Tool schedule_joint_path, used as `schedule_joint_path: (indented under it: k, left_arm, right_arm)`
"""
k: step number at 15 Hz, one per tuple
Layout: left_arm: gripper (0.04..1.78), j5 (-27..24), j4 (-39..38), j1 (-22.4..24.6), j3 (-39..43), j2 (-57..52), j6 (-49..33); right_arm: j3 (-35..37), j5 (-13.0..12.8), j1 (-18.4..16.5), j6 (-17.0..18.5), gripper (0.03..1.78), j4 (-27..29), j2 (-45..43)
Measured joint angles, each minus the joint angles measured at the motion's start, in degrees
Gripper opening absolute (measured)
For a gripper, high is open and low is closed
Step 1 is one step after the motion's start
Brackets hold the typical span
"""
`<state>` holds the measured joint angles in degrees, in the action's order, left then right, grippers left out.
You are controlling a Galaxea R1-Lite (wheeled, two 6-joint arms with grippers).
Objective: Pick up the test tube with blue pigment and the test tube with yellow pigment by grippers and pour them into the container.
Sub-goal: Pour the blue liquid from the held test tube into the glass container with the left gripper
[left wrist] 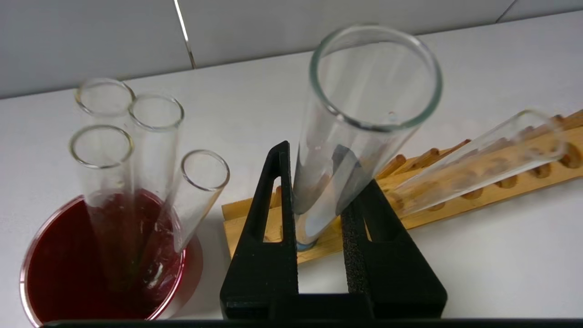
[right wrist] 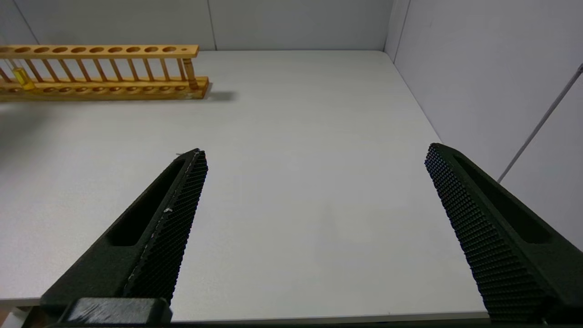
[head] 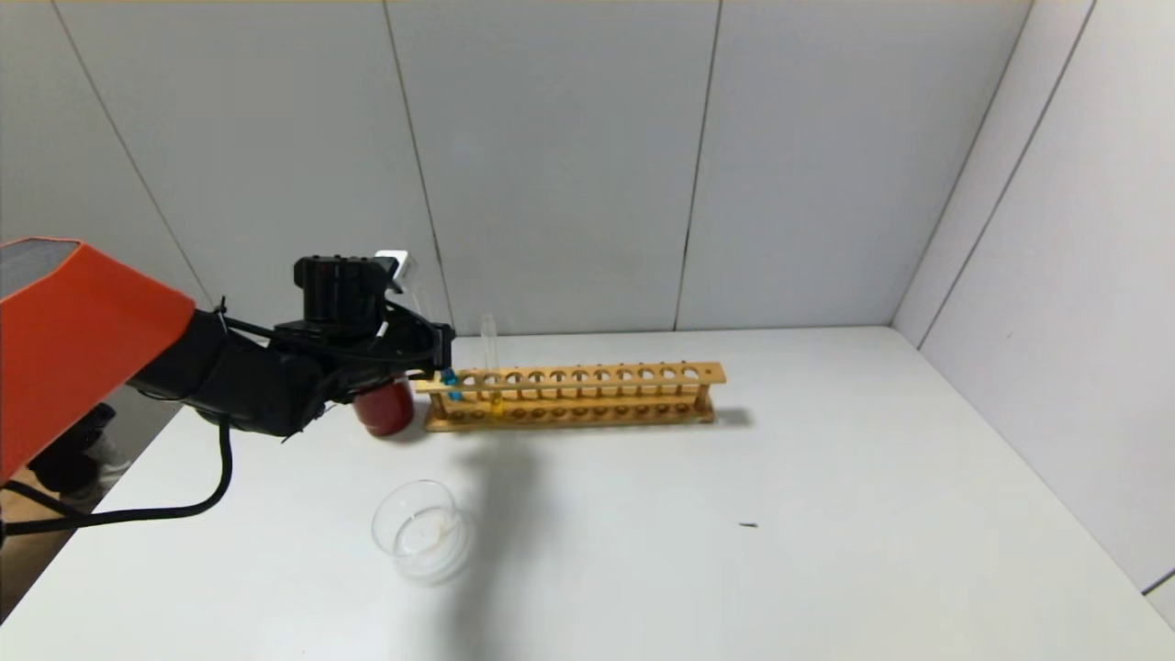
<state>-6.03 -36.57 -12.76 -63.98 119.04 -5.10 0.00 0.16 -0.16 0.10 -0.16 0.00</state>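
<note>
Black fingers (left wrist: 273, 255) of the left gripper (left wrist: 319, 200) fill the near edge of the left wrist view, drawn in narrow against the blue test tube (left wrist: 346, 150), which stands between the jaws. One tube is held. Its long axis runs nearly upright, open mouth toward the wrist camera and round end down at the wooden rack (left wrist: 455, 200), where a trace of blue shows just past the fingertips. In the head view the blue liquid (head: 451, 384) sits right below the left gripper (head: 442, 353), at the end of the rack (head: 587, 395) closest to the jaws.

One yellow test tube (head: 492, 367) stands in the rack just beyond the jaws, close to upright, mouth up, with yellow liquid at its lower end. In the left wrist view it appears as a clear tube (left wrist: 478, 164) slanting away beside the held one.

One dark red cup (left wrist: 95, 269) sits on the other side of the jaws, just beside the rack's end. Four empty clear tubes (left wrist: 155, 150) lean in it, mouths up.

One shallow glass dish (head: 424, 532) lies on the white table (head: 826, 514), well apart from the left jaws and nearer the robot than the rack.

The right gripper (right wrist: 314, 182) hovers over bare table with its jaws spread wide and nothing between them; the rack is far off beyond one fingertip.
</note>
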Motion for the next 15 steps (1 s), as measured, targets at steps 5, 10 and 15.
schedule_joint_path:
  k: [5, 10, 15]
  left_arm:
    - [0.33, -0.3, 3.8, -0.6, -2.4, -3.8, 2.5]
    - [0.33, -0.1, 8.0, -0.9, -5.8, -7.2, 3.8]
    - [0.33, -0.1, 11.4, -1.0, -3.1, -14.1, 6.5]
  right_arm:
    - [0.0, 0.0, 0.0, 0.0, 1.75, 0.0, 0.0]
    - [0.0, 0.0, 0.0, 0.0, 1.75, 0.0, 0.0]
    - [0.0, 0.0, 0.0, 0.0, 1.75, 0.0, 0.0]
